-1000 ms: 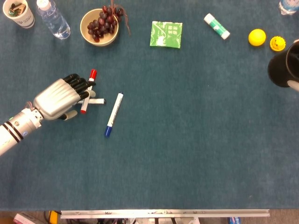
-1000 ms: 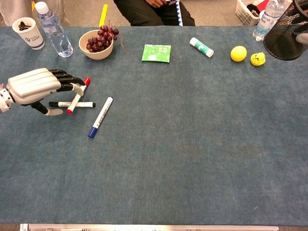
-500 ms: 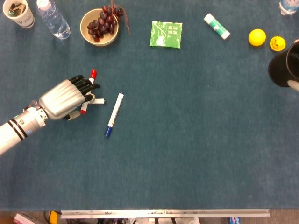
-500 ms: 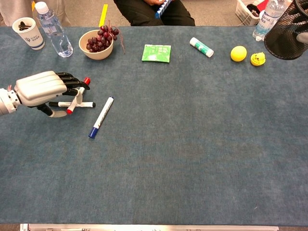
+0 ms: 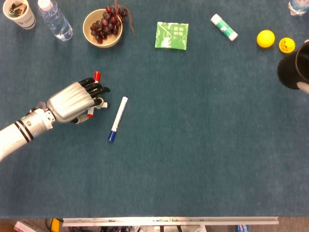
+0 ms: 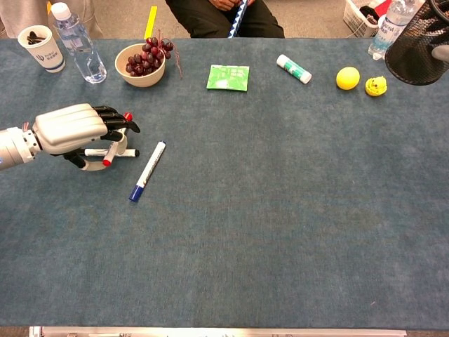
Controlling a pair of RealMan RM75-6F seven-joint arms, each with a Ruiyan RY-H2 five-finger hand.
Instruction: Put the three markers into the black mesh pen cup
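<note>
Three markers lie on the blue cloth at the left. My left hand [image 5: 72,101] [image 6: 74,130] covers two of them, its dark fingers curled over the red marker [image 5: 96,76] [image 6: 128,116] and the black marker [image 6: 130,152]. Whether the fingers grip the red marker is hidden by the hand. The blue marker [image 5: 117,119] [image 6: 146,170] lies free just right of the hand. The black mesh pen cup [image 5: 293,70] [image 6: 419,41] hangs tilted at the far right edge. A pale finger of my right hand [image 5: 304,88] [image 6: 440,52] rests on it, and the rest of that hand is out of frame.
At the back left are a bowl of grapes [image 5: 102,28], a water bottle [image 5: 55,20] and a paper cup [image 5: 19,13]. A green packet [image 5: 171,36], a glue stick [image 5: 224,27] and two yellow objects [image 5: 265,38] lie along the back.
My left hand has slid to the right, further over the red and black markers, and the red marker has shifted slightly with it. The blue marker and the cup have stayed put.
</note>
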